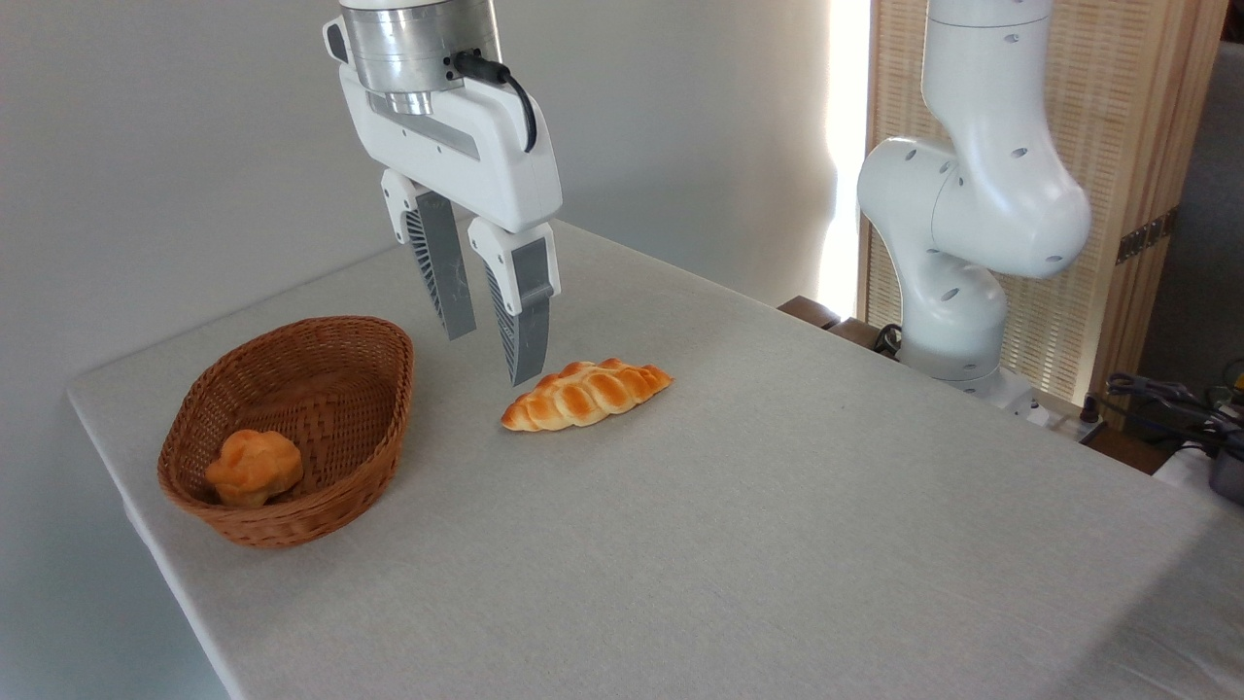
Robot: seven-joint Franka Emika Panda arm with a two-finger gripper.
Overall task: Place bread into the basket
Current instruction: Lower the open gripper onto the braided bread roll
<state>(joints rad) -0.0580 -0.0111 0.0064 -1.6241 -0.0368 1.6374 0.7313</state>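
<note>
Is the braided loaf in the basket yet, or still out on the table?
Out. The bread lies flat on the table, right of the basket, which holds only a bun.

The arm (982, 194) runs off the top edge, so its upper links are unseen. The basket (374, 428) wall hides the bun's (253, 469) underside. At the right edge, cables (1166, 399) and perhaps 1 dark device are cropped.
</note>
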